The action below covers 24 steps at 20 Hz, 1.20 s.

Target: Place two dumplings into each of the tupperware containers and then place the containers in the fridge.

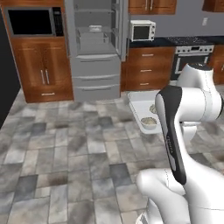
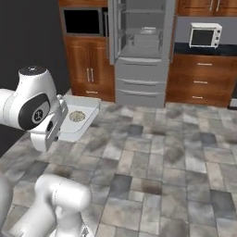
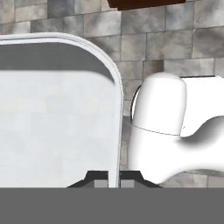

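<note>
One tupperware container (image 3: 57,118) hangs above the tiled floor, and my gripper (image 3: 113,183) is shut on its right rim. The same tray (image 1: 139,105) peeks out from behind my arm with two dumplings (image 1: 148,121) in it. From the other side, one dumpling (image 2: 76,116) shows in the tray (image 2: 85,109). The fridge (image 1: 96,65) stands ahead with its upper part open. On a shelf inside it sits a pale tray-like thing (image 1: 95,29), seen again (image 2: 149,30) from the right; I cannot tell what it holds.
A black microwave (image 1: 33,21) is built into the wooden cabinets left of the fridge. A white toaster oven (image 1: 142,30) sits on the dark counter to its right, beside a stove (image 1: 192,57). Grey tiled floor (image 1: 65,144) lies between me and the fridge.
</note>
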Available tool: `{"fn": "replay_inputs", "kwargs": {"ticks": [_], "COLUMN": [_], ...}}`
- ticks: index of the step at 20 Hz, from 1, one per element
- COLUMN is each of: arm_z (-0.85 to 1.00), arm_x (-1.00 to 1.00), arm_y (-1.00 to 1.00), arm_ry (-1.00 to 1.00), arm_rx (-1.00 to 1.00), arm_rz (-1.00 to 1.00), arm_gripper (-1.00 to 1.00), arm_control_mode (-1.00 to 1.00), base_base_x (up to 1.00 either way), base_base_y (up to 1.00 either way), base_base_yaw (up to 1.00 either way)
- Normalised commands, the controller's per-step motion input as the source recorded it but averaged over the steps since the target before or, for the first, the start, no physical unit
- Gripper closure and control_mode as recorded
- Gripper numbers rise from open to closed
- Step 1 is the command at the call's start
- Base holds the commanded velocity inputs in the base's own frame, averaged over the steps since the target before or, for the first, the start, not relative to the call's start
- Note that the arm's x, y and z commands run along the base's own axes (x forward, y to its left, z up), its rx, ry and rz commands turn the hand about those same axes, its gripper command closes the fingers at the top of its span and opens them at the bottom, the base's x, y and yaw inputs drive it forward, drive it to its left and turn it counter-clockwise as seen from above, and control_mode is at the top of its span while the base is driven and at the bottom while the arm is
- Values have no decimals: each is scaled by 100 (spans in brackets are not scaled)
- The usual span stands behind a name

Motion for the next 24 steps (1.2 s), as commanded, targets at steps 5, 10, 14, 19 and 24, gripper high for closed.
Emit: {"fn": "replay_inputs", "kwargs": {"ticks": [5, 10, 14, 19, 24], "arm_z": [0, 0, 0, 0, 0], "arm_x": [0, 0, 0, 0, 0], "arm_y": [0, 0, 0, 0, 0], "arm_ry": [0, 0, 0, 0, 0], "arm_rx": [0, 0, 0, 0, 0], "arm_rz": [0, 0, 0, 0, 0], "arm_gripper": [100, 100, 100, 100, 100], "arm_control_mode": [100, 100, 100, 100, 100], "base_base_x": [100, 100, 100, 100, 100], "base_base_y": [0, 0, -3, -4, 0], "base_base_yaw": [24, 20, 7, -14, -17]}}
